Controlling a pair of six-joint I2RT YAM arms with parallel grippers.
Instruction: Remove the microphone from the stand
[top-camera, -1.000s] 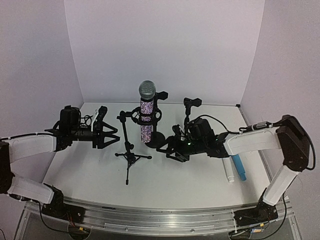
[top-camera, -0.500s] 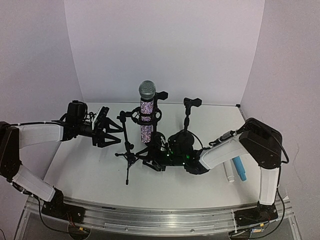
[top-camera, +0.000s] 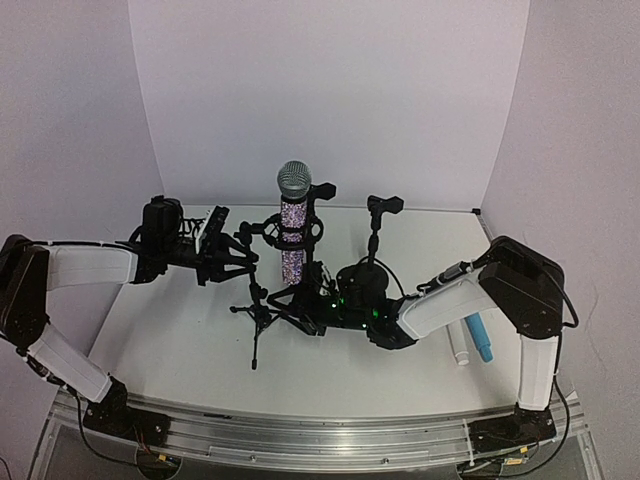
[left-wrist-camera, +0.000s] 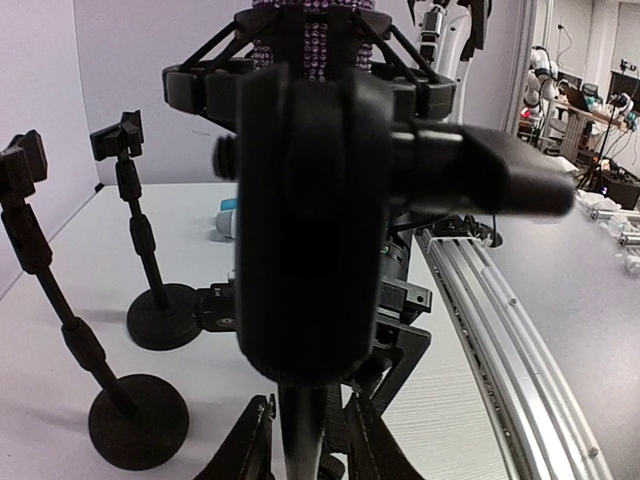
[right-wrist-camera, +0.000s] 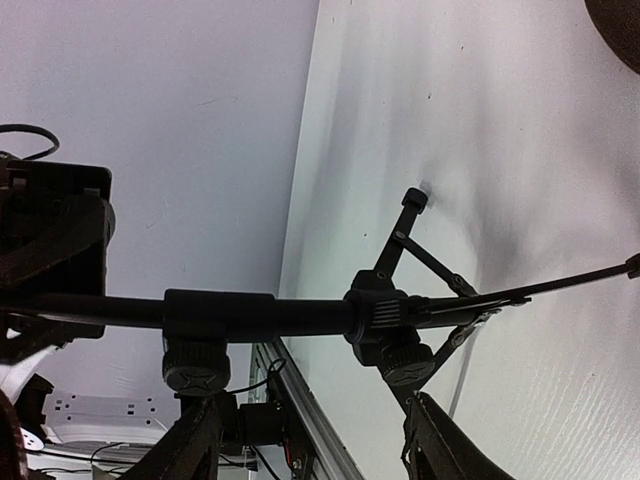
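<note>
The microphone, purple-glittered with a silver mesh head, stands unmoved and upright in its shock mount at the centre of the overhead frame. The left gripper has advanced to straddle the tripod stand, fingers closing. The right gripper gapes wide beside its legs.

The microphone I face has a glittery, studded purple body and a silvery wire-mesh head. The tripod stand is smooth matt black, its knobs ribbed. My right claw looks like matt black plastic; the bench is white, matt, faintly grained.
</note>
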